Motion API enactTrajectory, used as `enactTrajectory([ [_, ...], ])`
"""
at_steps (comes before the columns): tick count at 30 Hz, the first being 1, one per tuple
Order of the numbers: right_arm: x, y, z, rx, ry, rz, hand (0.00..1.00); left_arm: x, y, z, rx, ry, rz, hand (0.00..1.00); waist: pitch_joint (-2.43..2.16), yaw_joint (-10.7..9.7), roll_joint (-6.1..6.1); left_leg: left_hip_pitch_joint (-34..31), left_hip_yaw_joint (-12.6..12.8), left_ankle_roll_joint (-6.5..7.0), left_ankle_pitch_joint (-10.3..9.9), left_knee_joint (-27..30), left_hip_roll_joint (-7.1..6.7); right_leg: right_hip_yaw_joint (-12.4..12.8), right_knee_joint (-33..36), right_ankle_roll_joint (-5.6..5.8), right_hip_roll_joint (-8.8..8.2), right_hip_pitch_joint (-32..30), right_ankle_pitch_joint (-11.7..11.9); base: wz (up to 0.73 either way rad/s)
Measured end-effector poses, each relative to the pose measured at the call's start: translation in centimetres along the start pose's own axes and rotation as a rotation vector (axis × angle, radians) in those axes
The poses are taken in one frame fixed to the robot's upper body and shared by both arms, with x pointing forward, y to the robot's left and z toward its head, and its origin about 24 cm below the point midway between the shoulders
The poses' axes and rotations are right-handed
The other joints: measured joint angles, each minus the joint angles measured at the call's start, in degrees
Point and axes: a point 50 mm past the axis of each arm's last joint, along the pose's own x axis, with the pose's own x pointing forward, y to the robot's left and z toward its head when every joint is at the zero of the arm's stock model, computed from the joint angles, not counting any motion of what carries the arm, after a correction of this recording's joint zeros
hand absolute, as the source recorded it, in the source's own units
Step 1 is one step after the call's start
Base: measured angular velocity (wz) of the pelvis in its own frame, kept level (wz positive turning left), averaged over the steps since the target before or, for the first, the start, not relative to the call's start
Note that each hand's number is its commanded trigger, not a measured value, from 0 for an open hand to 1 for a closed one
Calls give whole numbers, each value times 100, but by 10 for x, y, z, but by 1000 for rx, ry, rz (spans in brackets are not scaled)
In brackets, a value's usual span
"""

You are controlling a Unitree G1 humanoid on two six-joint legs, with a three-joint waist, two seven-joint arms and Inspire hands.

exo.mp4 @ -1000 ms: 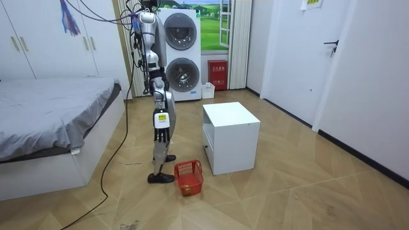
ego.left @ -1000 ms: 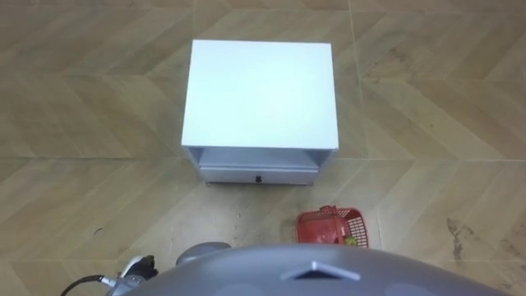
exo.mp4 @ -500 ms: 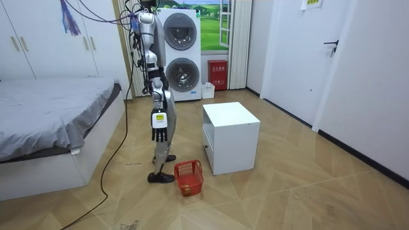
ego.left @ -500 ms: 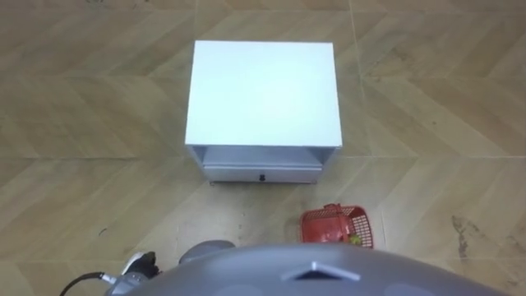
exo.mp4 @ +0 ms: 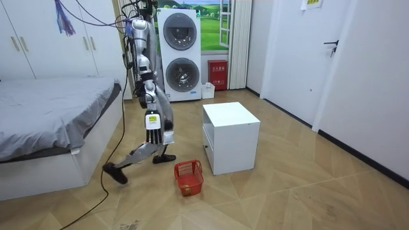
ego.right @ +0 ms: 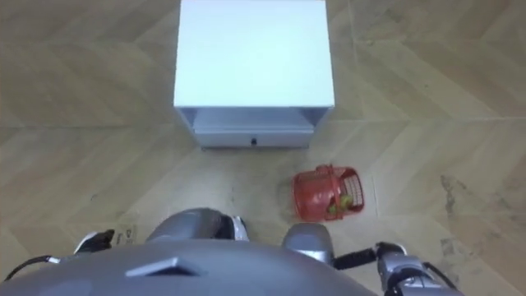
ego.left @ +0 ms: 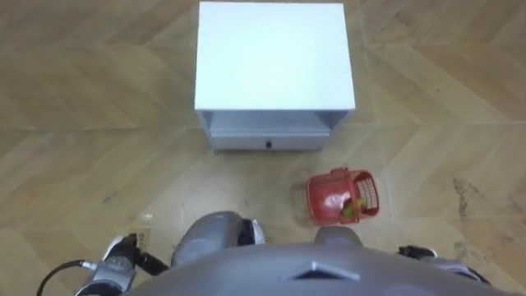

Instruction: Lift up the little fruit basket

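The red fruit basket lies on the wood floor just right of my knees, with something yellow-green inside it. In the room view the basket sits in front of the white cabinet, a short step ahead of me. My right hand hangs at my side above and behind the basket, its fingers straight and holding nothing. It also shows at the bottom edge as the right hand. My left hand shows low at the left, well away from the basket. I stand upright with one leg stretched back.
A white cabinet with a drawer under an open shelf stands straight ahead, just beyond the basket. A bed lies behind me at the room view's left. Stacked washing machines and a small red box stand by the far wall.
I have set one leg back toward the bed, and my right hand has stayed at about the same height. The eye view has shifted with this, showing my knees and the whole basket.
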Motion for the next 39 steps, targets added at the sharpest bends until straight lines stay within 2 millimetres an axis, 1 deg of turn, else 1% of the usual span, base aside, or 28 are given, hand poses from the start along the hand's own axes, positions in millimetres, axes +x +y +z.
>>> enactTrajectory([
  [1,0,0,8,9,-21,2,0,1,4,4,-9,-8,12,0,11,1,-19,-251,1,-8,-52,238,6,28,50,4,1,4,2,0],
  [3,-3,1,38,30,-110,13,0,3,20,23,-44,-34,47,0,7,51,-65,-1319,19,-45,-299,1347,20,97,170,28,13,20,-3,15],
  [4,-4,0,43,39,-128,15,0,4,23,29,-52,-43,53,0,12,73,-78,-1585,36,-50,-353,1658,18,110,227,47,10,-3,-22,28],
  [5,-4,-1,51,51,-151,17,0,4,28,42,-62,-66,63,0,48,122,-118,-2089,96,-44,-483,2307,17,146,431,111,-17,-35,-138,32],
  [6,-5,-3,53,54,-163,20,0,3,28,52,-66,-93,68,0,101,143,-112,-2530,121,-47,-622,2983,18,206,1089,155,-34,-143,-883,33],
  [7,-5,-3,56,58,-173,24,0,3,29,57,-63,-110,68,0,115,166,-123,-2707,142,-59,-681,3259,11,208,1431,117,-62,-225,-1127,27],
  [8,-5,-1,53,73,-163,40,0,3,28,58,-58,-121,63,0,141,266,-191,-2991,215,-73,-752,3678,5,238,2096,-8,-155,-413,-1423,19],
  [9,-4,-1,48,88,-151,50,0,3,25,57,-48,-116,55,0,167,303,-265,-3243,285,-110,-791,4012,-4,268,2662,-30,-227,-593,-1608,16],
  [10,-4,-1,47,101,-150,53,0,3,24,56,-42,-115,51,0,180,302,-278,-3379,297,-110,-792,4157,-6,271,2896,-46,-244,-682,-1673,20],
  [12,-3,-2,42,155,-144,59,0,4,19,47,-13,-93,39,0,199,293,-293,-3821,301,-86,-805,4653,0,355,3637,20,-236,-917,-1863,21],
  [14,-2,-2,35,191,-131,63,0,4,14,37,-9,-69,28,0,199,277,-331,-4000,342,-66,-851,4913,-1,430,4024,43,-176,-981,-1909,15],
  [16,-1,-1,30,214,-126,64,0,4,10,31,-5,-54,22,0,211,245,-370,-4080,408,-101,-876,5066,-1,456,4290,27,-209,-999,-1926,11],
  [18,-1,4,26,230,-116,80,0,4,9,29,10,-56,31,0,216,222,-466,-4083,442,-315,-956,5116,-34,517,4434,8,-205,-998,-1944,0],
  [19,-1,6,25,232,-115,85,0,4,9,29,10,-57,34,0,211,199,-492,-4083,438,-356,-949,5115,-70,518,4451,7,-216,-993,-1944,5],
  [21,-1,12,23,234,-112,98,0,4,8,28,10,-63,31,0,157,132,-580,-4083,426,-369,-943,5130,-134,552,4522,11,-199,-982,-1946,2],
  [22,-1,12,22,234,-111,99,0,4,8,28,9,-68,31,0,148,122,-600,-4087,423,-369,-943,5142,-153,558,4544,11,-196,-977,-1946,3],
  [23,-1,12,19,235,-109,95,0,4,8,27,8,-77,30,0,122,101,-637,-4105,418,-368,-942,5177,-196,563,4583,21,-196,-960,-1952,0],
  [24,-1,12,17,231,-109,87,0,4,7,26,7,-82,31,0,102,80,-670,-4106,413,-352,-949,5239,-192,576,4635,22,-183,-940,-1953,0],
  [26,-1,11,16,226,-106,70,0,4,7,25,6,-86,37,0,102,14,-703,-4120,400,-291,-1006,5363,-182,577,4736,35,-184,-882,-1967,2],
  [27,-1,11,17,222,-113,62,0,3,7,24,6,-88,41,0,98,-50,-730,-4152,398,-326,-1030,5432,-178,589,4813,25,-175,-871,-1980,6],
  [29,-1,10,19,224,-126,50,0,3,7,24,4,-90,45,0,98,-72,-772,-4196,398,-371,-1052,5547,-149,624,4950,-26,-177,-852,-2043,4],
  [30,-1,9,21,225,-138,40,0,3,8,25,4,-95,50,0,119,-86,-816,-4231,394,-432,-1084,5642,-155,619,5049,-70,-175,-793,-2128,6],
  [32,-2,7,26,227,-164,17,0,3,9,26,4,-99,61,0,116,-121,-851,-4352,370,-538,-1145,5839,-182,584,5212,-110,-140,-685,-2316,8],
  [33,-4,1,35,232,-206,-12,0,3,2,29,0,-114,53,0,158,-151,-704,-4431,192,-601,-1175,5931,-143,548,5230,-114,53,-720,-2332,0],
  [34,-5,1,39,235,-226,-18,0,3,0,29,-1,-116,50,0,158,-168,-688,-4431,175,-638,-1172,5917,-145,565,5242,-129,65,-738,-2338,-9],
  [36,-9,1,57,243,-304,-50,0,2,-2,22,0,-99,52,0,173,-244,-758,-4433,108,-754,-1165,5861,-200,581,5235,-141,80,-769,-2346,-2],
  [37,-11,0,60,241,-322,-61,0,2,-2,21,0,-95,59,0,166,-263,-781,-4435,105,-763,-1163,5849,-202,584,5231,-141,79,-779,-2346,0],
  [39,-17,-8,78,258,-404,-122,0,1,-5,15,-1,-90,81,0,161,-375,-808,-4441,53,-799,-1157,5838,-255,597,5218,-141,81,-788,-2347,0],
])
